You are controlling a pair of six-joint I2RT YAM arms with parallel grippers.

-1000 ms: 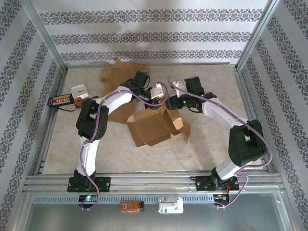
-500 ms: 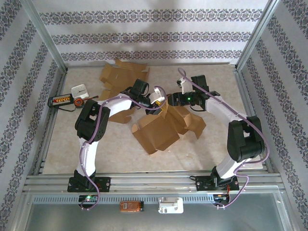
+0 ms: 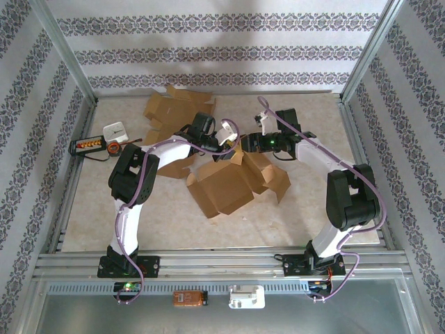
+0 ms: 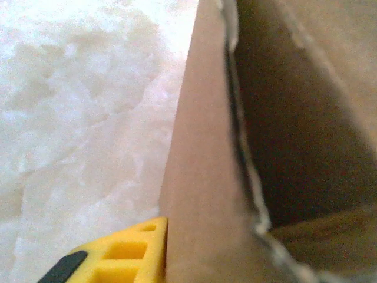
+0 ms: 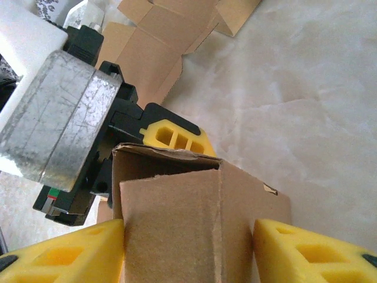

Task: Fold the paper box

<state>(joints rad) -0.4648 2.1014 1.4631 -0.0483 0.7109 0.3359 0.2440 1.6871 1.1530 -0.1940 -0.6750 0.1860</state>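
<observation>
Beige marbled tabletop (image 3: 83,202), patterned walls around. Mid-table, between both arms: paper box (image 3: 224,186), open, flaps splayed. Left gripper (image 3: 222,149): clamped on box's far wall, yellow finger (image 4: 126,253) flush against cardboard. Right gripper (image 5: 188,247): part open around a box corner.

We see a robot laboratory cell: an aluminium frame (image 3: 62,50) holds patterned wall panels (image 3: 208,54) at 9, 12 and 3 o'clock around a marble-look counter (image 3: 299,216), with arm bases (image 3: 125,264) bolted at 6 o'clock.
</observation>
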